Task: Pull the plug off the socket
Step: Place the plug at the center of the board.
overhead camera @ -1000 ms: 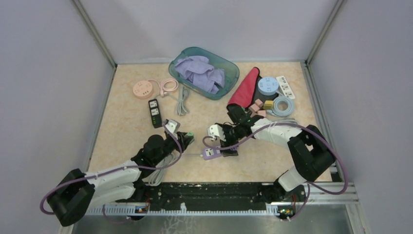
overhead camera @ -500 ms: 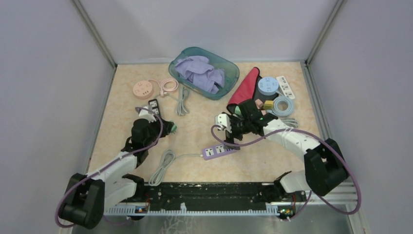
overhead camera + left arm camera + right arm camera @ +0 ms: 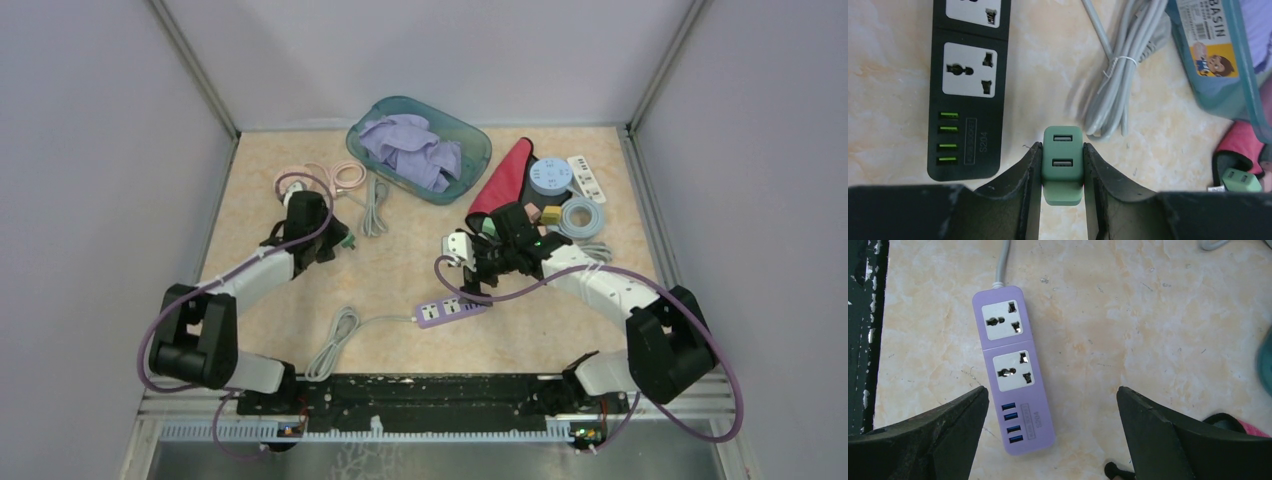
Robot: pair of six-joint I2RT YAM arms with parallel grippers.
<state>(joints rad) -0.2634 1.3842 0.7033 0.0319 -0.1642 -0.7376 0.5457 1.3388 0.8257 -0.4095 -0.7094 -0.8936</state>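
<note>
A green plug [image 3: 1063, 160] with two USB ports sits clamped between the fingers of my left gripper [image 3: 1062, 145], held just above the table beside a black power strip [image 3: 970, 90]. In the top view the left gripper [image 3: 340, 240] is at the back left, far from the purple socket strip [image 3: 450, 311]. That strip [image 3: 1013, 375] lies flat with both sockets bare. My right gripper [image 3: 1051, 390] hovers over its USB end, jaws wide apart, touching nothing. From above, the right gripper [image 3: 472, 285] is just behind the strip.
A grey cable bundle [image 3: 1120, 75] and a teal basin [image 3: 470, 140] of purple cloth lie beyond the left gripper. A red cloth [image 3: 505, 180], a blue round hub [image 3: 550, 176], a white strip [image 3: 586, 178] and a coiled cable [image 3: 582, 216] crowd the back right. The purple strip's grey cord [image 3: 335, 345] trails front left.
The left arm has swung away to the back left with the green plug in its grip. The right gripper has stayed wide open and lifted off the purple strip.
</note>
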